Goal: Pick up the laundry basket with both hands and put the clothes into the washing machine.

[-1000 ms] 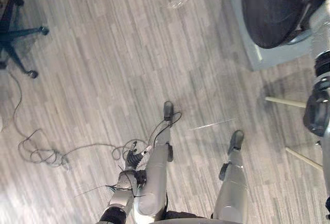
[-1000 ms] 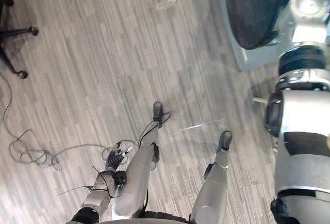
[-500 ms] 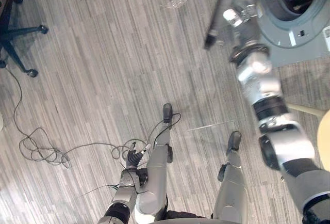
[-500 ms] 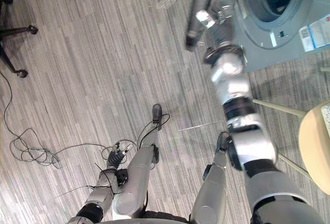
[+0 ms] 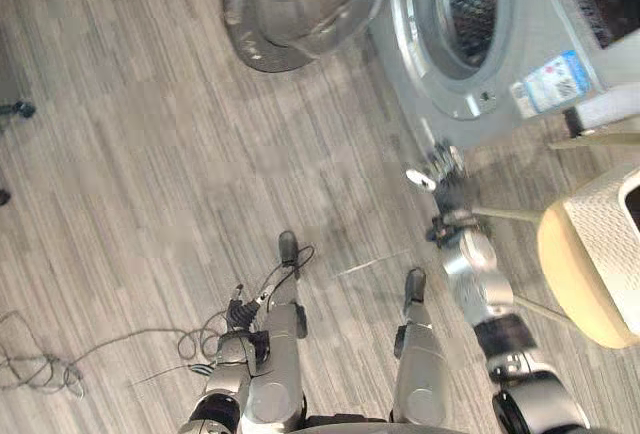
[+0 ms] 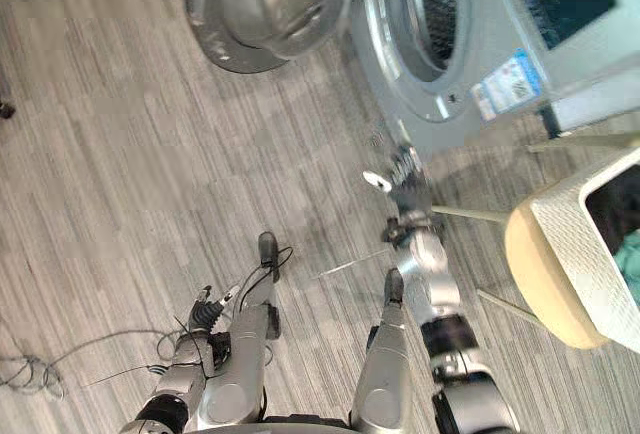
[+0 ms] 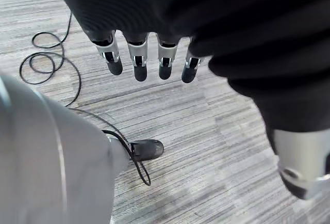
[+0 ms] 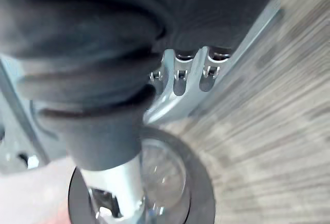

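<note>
We held our left hand (image 7: pixel 140 61) low, fingers straight, empty; the round door (image 5: pixel 290 4) of the grey front-loading washing machine (image 5: pixel 455 104) stood open; our right hand (image 5: pixel 443 182) spread empty near it; the cream woven laundry basket (image 5: pixel 590 244) sat rightmost, seemingly holding teal cloth (image 6: pixel 630 252)

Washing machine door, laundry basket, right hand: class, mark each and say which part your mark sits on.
washing machine door (image 5: pixel 295 4), left eye view, on its round glass bowl.
laundry basket (image 5: pixel 598 222), left eye view, on its white woven wall.
right hand (image 5: pixel 449 186), left eye view, on the middle of the hand.
</note>
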